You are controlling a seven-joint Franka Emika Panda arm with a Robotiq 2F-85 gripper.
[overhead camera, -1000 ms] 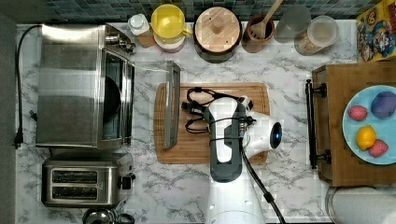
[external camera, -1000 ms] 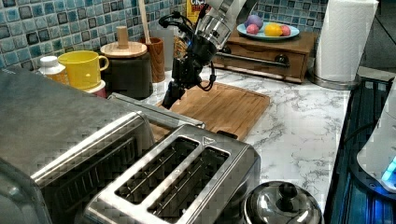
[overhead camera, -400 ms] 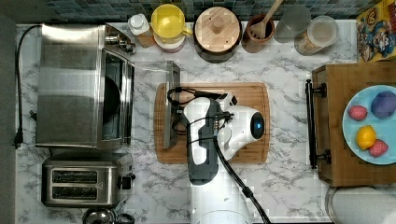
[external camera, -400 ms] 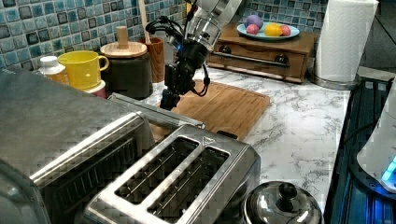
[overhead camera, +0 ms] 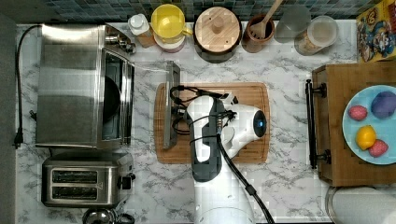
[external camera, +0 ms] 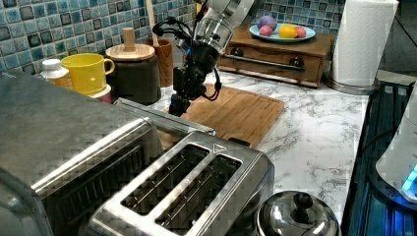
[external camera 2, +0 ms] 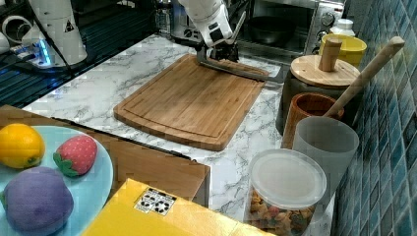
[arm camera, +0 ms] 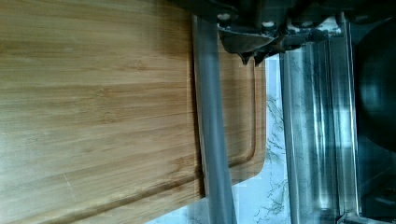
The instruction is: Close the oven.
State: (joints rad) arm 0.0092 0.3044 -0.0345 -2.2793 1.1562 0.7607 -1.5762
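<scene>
The large boxy brushed stainless-steel toaster oven (overhead camera: 70, 84) stands at the top view's left on the white grey-veined marble bench (overhead camera: 285, 186), its black power cord (overhead camera: 18, 84) running down its outer side. Its glass-paned door (overhead camera: 149, 100) hangs fully open and lies flat, the long steel bar handle (overhead camera: 171, 105) resting over the left edge of the rectangular bamboo cutting board (overhead camera: 252, 121) with a grooved rim. The dark interior (overhead camera: 111, 100) holds a round black pan. In the top view the black gripper (overhead camera: 180, 112) of the white arm sits right at the handle's middle; whether its fingers are spread or closed cannot be told. In the wrist view the handle (arm camera: 212, 140) appears as a smooth grey bar crossing the board's wood grain.

Compared with a second ago, the arm has moved toward the top view's left, bringing the gripper from over the board to the handle. The door has stayed flat.

A smaller two-slot steel toaster (overhead camera: 81, 181) sits just beside the oven, and a yellow mug (overhead camera: 169, 21) stands near the tiled wall
</scene>
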